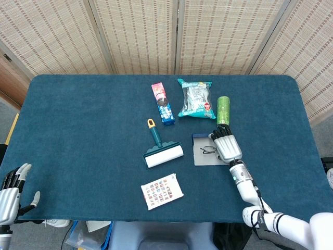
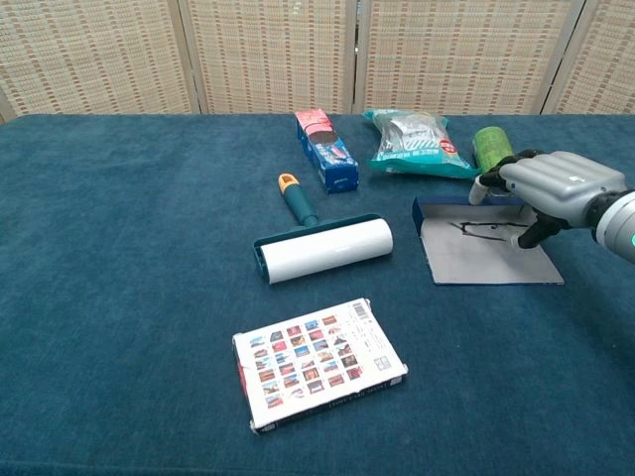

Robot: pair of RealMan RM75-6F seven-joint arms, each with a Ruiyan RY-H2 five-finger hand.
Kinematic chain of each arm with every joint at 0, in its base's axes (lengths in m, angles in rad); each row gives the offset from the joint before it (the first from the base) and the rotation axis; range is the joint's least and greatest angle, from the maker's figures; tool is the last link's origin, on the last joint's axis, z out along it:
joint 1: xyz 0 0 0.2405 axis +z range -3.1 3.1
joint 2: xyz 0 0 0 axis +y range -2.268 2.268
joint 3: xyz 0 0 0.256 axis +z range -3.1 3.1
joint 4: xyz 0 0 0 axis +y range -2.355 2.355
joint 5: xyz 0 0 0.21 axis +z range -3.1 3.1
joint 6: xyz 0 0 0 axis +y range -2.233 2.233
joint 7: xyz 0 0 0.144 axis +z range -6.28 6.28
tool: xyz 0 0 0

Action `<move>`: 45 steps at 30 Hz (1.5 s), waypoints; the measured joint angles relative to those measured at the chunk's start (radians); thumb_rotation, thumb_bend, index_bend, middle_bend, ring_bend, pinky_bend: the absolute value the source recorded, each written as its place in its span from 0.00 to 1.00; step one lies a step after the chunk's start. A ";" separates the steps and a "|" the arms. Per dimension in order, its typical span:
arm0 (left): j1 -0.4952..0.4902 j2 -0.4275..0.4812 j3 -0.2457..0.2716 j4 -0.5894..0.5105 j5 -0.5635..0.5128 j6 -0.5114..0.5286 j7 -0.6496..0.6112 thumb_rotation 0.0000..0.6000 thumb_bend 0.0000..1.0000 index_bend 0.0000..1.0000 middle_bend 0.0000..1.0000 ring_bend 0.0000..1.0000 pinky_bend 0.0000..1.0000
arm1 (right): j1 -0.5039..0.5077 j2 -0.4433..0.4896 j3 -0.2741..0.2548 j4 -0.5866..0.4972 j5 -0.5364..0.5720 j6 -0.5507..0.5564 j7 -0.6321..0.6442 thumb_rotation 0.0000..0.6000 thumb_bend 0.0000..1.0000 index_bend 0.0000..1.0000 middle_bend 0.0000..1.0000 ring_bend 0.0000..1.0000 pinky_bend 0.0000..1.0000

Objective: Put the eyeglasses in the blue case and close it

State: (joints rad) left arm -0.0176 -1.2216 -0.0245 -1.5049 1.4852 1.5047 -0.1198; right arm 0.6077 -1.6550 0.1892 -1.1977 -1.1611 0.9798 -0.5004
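Observation:
The blue case [image 1: 202, 157] [image 2: 496, 263] lies open right of the table's middle, its grey lining up and its blue wall along the far side. The dark-framed eyeglasses [image 1: 208, 151] [image 2: 484, 233] lie on the lining near that wall. My right hand [image 1: 227, 147] [image 2: 551, 183] hovers over the case's right part. Its fingers stretch toward the far wall, its thumb hangs by the glasses' right end, and nothing is pinched between them. My left hand [image 1: 9, 197] hangs off the table's near left corner, fingers apart and empty; the chest view does not show it.
A lint roller [image 1: 164, 154] [image 2: 322, 248] lies left of the case and a printed card box [image 1: 162, 191] [image 2: 319, 364] nearer the front. Behind the case are a pink-blue box [image 1: 163, 103], a snack bag [image 1: 196, 98] and a green can [image 1: 223, 111] [image 2: 491, 147].

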 measured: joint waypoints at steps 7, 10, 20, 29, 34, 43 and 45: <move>-0.006 -0.006 -0.001 0.006 -0.002 -0.011 -0.003 1.00 0.40 0.00 0.00 0.00 0.00 | 0.002 -0.008 0.003 0.014 -0.003 0.020 0.022 1.00 0.31 0.00 0.06 0.05 0.00; -0.007 -0.008 0.001 0.010 -0.002 -0.014 -0.004 1.00 0.40 0.00 0.00 0.00 0.00 | 0.009 -0.020 0.007 0.033 0.004 0.016 0.024 1.00 0.29 0.00 0.02 0.02 0.00; 0.003 -0.002 0.001 0.022 -0.012 -0.006 -0.024 1.00 0.40 0.00 0.00 0.00 0.00 | 0.013 -0.019 0.006 0.003 0.004 0.025 0.044 1.00 0.29 0.00 0.00 0.00 0.00; 0.004 -0.008 0.006 0.026 -0.002 -0.006 -0.028 1.00 0.40 0.00 0.00 0.00 0.00 | -0.015 0.051 -0.036 -0.098 0.008 0.023 0.024 1.00 0.28 0.00 0.00 0.00 0.00; 0.007 -0.003 0.006 0.024 -0.004 0.000 -0.029 1.00 0.40 0.00 0.00 0.00 0.00 | 0.021 0.008 -0.019 -0.047 0.038 -0.011 0.000 1.00 0.28 0.00 0.00 0.00 0.00; 0.020 -0.001 0.007 0.035 -0.015 0.006 -0.041 1.00 0.40 0.00 0.00 0.00 0.00 | 0.083 -0.069 0.019 0.068 0.086 -0.051 -0.025 1.00 0.28 0.00 0.00 0.00 0.00; 0.022 -0.001 0.006 0.037 -0.017 0.007 -0.043 1.00 0.40 0.00 0.00 0.00 0.00 | 0.095 -0.079 0.029 0.091 0.098 -0.057 -0.029 1.00 0.28 0.00 0.00 0.00 0.00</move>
State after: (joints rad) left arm 0.0048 -1.2226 -0.0180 -1.4680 1.4683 1.5120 -0.1631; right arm 0.7028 -1.7338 0.2181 -1.1066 -1.0633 0.9225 -0.5294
